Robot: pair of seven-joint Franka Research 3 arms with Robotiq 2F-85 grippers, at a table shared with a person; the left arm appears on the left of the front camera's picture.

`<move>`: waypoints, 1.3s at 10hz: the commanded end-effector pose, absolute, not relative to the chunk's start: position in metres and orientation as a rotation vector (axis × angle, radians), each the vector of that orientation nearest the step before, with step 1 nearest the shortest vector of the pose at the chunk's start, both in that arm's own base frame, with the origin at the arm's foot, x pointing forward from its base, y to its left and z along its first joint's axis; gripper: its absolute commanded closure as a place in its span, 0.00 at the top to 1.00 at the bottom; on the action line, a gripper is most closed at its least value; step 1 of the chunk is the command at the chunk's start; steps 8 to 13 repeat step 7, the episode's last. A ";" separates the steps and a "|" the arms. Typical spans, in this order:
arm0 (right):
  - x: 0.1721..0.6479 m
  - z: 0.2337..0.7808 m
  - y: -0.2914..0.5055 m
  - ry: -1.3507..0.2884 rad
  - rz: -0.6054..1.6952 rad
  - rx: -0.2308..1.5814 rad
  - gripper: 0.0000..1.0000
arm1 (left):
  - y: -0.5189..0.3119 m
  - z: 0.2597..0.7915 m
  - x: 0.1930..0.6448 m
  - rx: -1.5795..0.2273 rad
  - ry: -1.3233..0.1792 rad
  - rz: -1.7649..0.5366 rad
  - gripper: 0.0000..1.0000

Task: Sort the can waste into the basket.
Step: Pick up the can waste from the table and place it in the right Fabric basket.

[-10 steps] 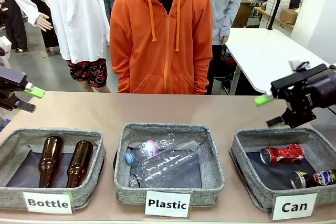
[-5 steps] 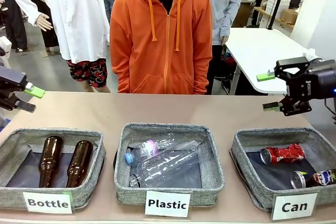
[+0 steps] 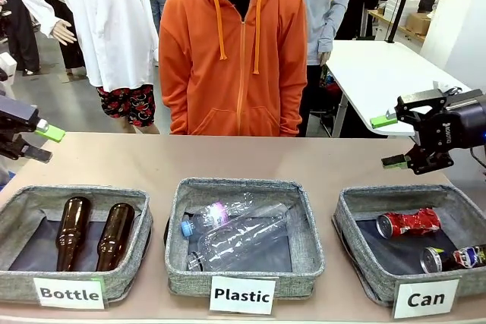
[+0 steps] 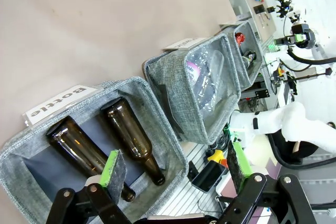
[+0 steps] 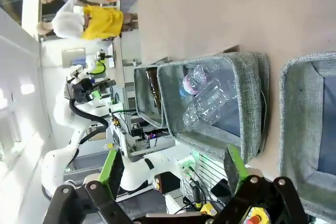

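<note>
Three grey baskets in a row on the tabletop (image 3: 152, 165): "Bottle" basket (image 3: 23, 210) left, "Plastic" basket (image 3: 304, 240) middle, "Can" basket (image 3: 353, 225) right; two cans, both inside the "Can" basket; red crushed can (image 3: 408, 222) at its far side, long axis left-right, silver end pointing left; dark printed can (image 3: 454, 258) at its near right, long axis left-right, slightly tilted, silver end pointing left; two brown bottles (image 3: 74, 232) in the left basket, necks toward the near edge; clear plastic bottles (image 3: 235, 237) in the middle one, count unclear; left gripper (image 3: 44, 142) at far left, jaws open, empty; right gripper (image 3: 389, 142) above the far right of the tabletop, jaws open, empty; one person in an orange hoodie (image 3: 235, 58) at the far side.
</note>
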State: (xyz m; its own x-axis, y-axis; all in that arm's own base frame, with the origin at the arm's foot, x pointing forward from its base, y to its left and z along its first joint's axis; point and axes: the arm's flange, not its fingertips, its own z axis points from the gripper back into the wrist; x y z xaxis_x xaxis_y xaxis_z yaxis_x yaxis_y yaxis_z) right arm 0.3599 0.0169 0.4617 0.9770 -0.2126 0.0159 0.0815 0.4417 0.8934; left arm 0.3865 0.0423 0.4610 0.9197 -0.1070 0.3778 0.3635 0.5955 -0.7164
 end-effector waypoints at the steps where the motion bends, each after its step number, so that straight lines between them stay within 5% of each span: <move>1: 0.360 0.465 0.014 -0.141 -0.162 1.100 1.00 | 0.043 0.464 0.385 -0.892 -0.299 -0.274 1.00; 13: 0.360 0.465 0.014 -0.141 -0.162 1.100 1.00 | 0.043 0.464 0.385 -0.892 -0.299 -0.274 1.00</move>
